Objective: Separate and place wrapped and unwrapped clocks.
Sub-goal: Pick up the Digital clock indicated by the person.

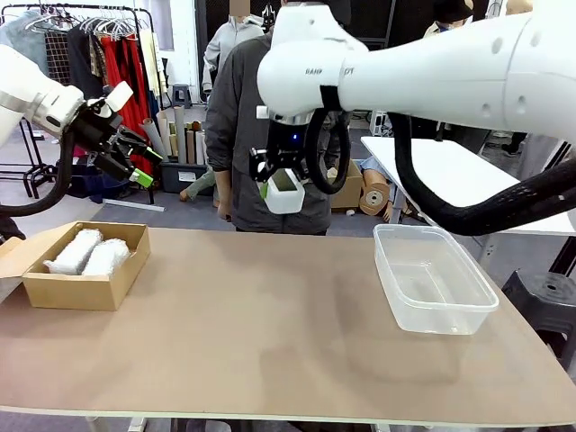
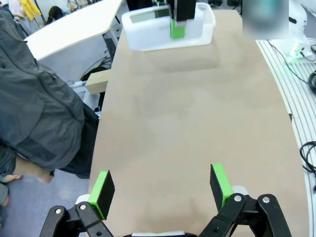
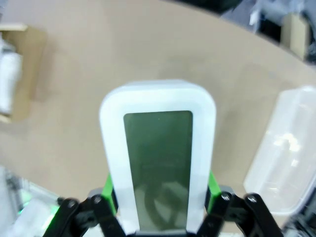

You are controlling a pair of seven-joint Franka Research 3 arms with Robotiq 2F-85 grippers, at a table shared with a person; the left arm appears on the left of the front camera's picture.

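The surface (image 1: 270, 333) is a brown board, bare across its middle. A cardboard box (image 1: 85, 288) sits at its left end and a clear plastic tub (image 1: 434, 279) at its right end, well apart. Behind the far edge stands a person (image 1: 236, 117) in a dark grey jacket. Beyond are a clothes rack (image 1: 108, 36) with hanging garments, cardboard rolls (image 1: 175, 135) on the floor, and a white table (image 1: 450, 175) to the right.

Two wrapped clocks (image 1: 88, 254) lie side by side inside the box, touching one another.

My right hand (image 1: 284, 184) hangs above the middle of the surface, between box and tub, clear of both. It is pinching the bare clock (image 3: 159, 155): the green pads (image 3: 109, 190) press on its two long sides, and its grey-green screen faces the wrist camera. The clock is off the surface, nearer the far edge than the near one.

My left hand (image 2: 162, 190) is raised above the left end, over the box area, fingers spread wide with nothing between them.
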